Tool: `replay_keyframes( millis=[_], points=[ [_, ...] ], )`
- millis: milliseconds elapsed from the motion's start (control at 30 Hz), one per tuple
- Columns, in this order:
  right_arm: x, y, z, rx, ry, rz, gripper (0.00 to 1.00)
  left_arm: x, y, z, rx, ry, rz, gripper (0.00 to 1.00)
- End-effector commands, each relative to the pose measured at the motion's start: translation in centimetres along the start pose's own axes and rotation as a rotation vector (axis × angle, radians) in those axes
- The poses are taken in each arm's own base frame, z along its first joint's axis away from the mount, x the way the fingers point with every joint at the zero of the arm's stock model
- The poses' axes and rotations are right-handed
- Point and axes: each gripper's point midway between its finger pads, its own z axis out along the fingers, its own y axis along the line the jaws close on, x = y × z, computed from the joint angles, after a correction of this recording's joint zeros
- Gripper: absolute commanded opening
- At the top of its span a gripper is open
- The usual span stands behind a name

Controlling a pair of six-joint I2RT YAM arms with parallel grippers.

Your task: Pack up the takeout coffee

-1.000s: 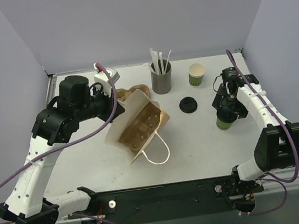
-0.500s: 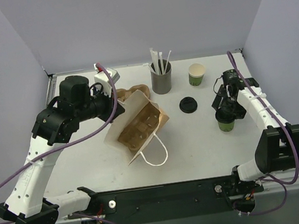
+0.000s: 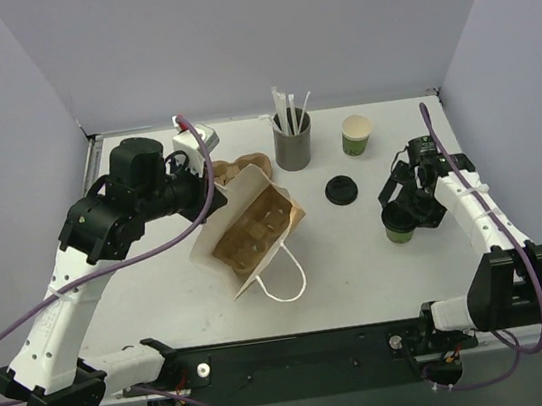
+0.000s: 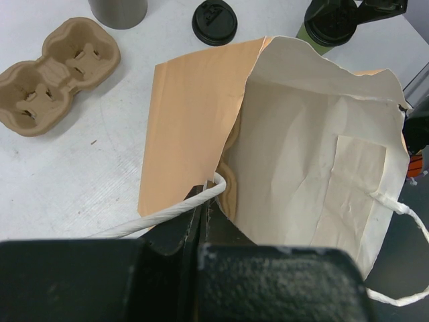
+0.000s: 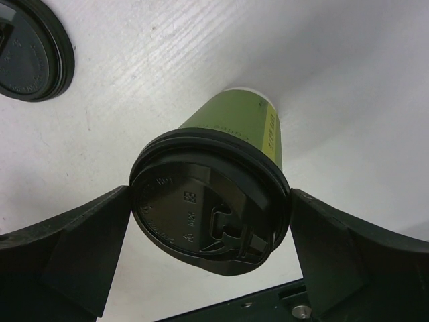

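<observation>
1. The table (image 3: 360,261) carries almost everything. From its middle, the packing gear sits at 9 o'clock and the drinks at 3 o'clock, so each of my arms works its own half.
2. The paper bag (image 3: 208,240) sits tilted at 9 o'clock with its mouth gaping. My left gripper (image 4: 204,204) is pinched tight on the white cord handle (image 4: 177,211), which I judge props the mouth open for loading. No print shows on the bag.
3. One pulp tray (image 3: 254,227) lies inside the bag, ready to seat a cup. A spare tray (image 4: 57,74) rests on the table at 11 o'clock.
4. The grey straw holder (image 3: 294,149) stands at 12 o'clock, out of the way.
5. The coffee cup (image 5: 214,168) is green with its black lid on. My right gripper holds it at 3 o'clock, well apart from the bag. My right gripper (image 5: 209,241) is spread wide, with one finger on each side of the lid and the tips right at the rim. I judge this is a grasp already made, set wide to fit the lid. The pale strip of print down the cup's side and the raised marks on its lid are too small to read.
6. The open cup (image 3: 357,134) at 1 o'clock has no lid, so it is not the one to pack.
7. The loose lid (image 3: 341,190) lies between the bag and the coffee. Its lettering is unreadable.
</observation>
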Motion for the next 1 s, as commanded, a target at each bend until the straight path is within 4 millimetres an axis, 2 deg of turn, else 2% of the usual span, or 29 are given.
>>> replay_keyframes(
  millis=[0,167,733,900,967],
  points=[
    [1.8,-0.6,-0.7,-0.017,0.037,0.032,0.97,-1.1,-0.4,-0.5,0.005,-0.044,0.027,0.00],
    [2.1,-1.1,-1.3,-0.015,0.033,0.030,0.99,-1.0,-0.5,-0.4,0.009,-0.042,0.031,0.00],
    [1.0,-2.3,-4.0,0.032,-0.012,0.000,1.00,-0.7,-0.5,-0.8,0.000,-0.047,0.037,0.00],
    [0.0,-1.9,-4.7,0.034,-0.028,-0.018,0.96,-0.7,-0.5,-0.9,-0.001,-0.048,0.038,0.00],
    [-0.2,-2.1,-4.3,0.058,-0.019,-0.035,0.93,-0.7,-0.5,-0.8,-0.001,-0.048,0.038,0.00]
  ],
)
